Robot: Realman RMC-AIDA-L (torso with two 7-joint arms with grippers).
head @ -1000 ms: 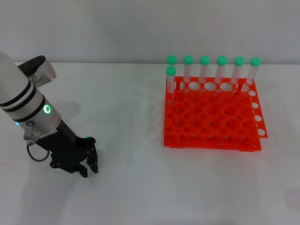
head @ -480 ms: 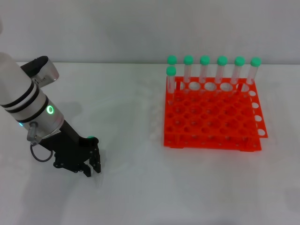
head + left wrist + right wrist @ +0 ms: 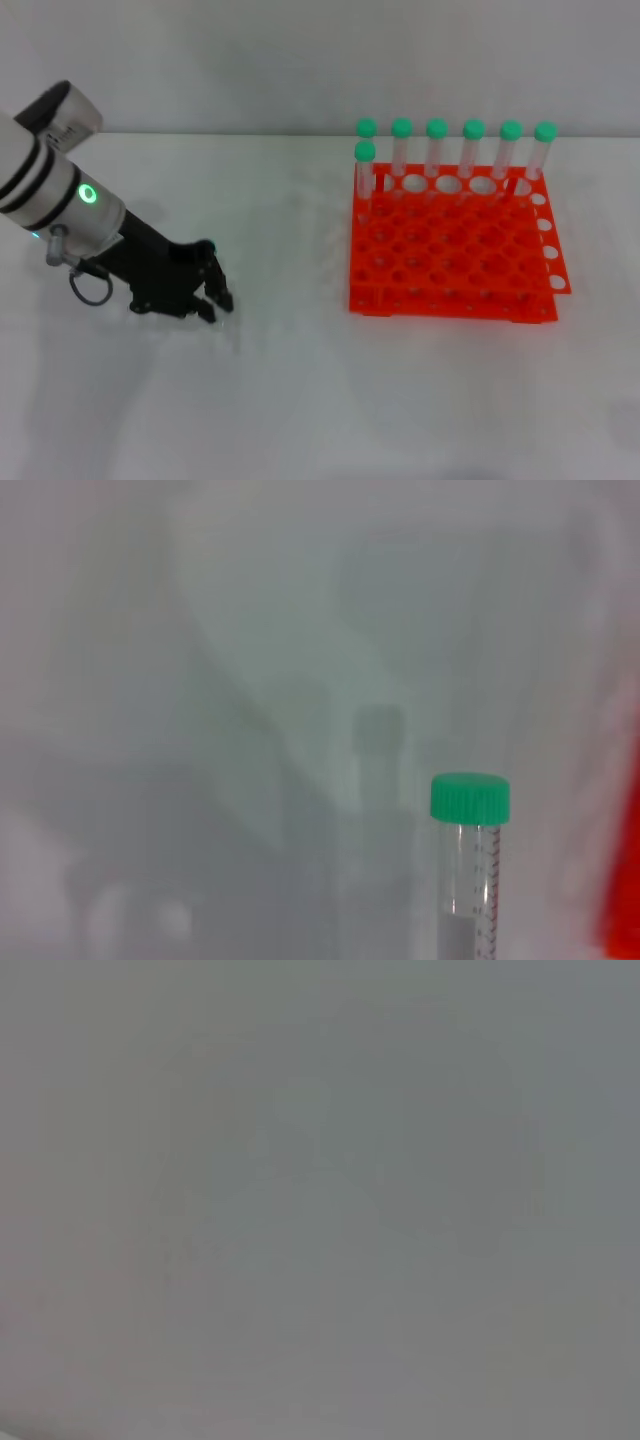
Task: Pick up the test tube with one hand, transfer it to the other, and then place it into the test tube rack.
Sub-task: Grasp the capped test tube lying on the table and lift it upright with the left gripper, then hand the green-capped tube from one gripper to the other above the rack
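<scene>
My left gripper (image 3: 218, 305) hangs low over the white table at the left, pointing toward the orange-red test tube rack (image 3: 450, 272). It is shut on the test tube, which its black fingers hide in the head view. The left wrist view shows that tube (image 3: 468, 870), clear with a green cap, close up, with an edge of the rack (image 3: 625, 880) beside it. The right gripper is out of view, and the right wrist view shows only plain grey.
Several green-capped tubes (image 3: 437, 150) stand along the rack's back row, and one more (image 3: 365, 175) stands at its left side. White table (image 3: 300, 400) lies between the gripper and the rack.
My left gripper has risen off the table and shifted right and toward the far side, taking the tube with it. The rack and its tubes have not moved.
</scene>
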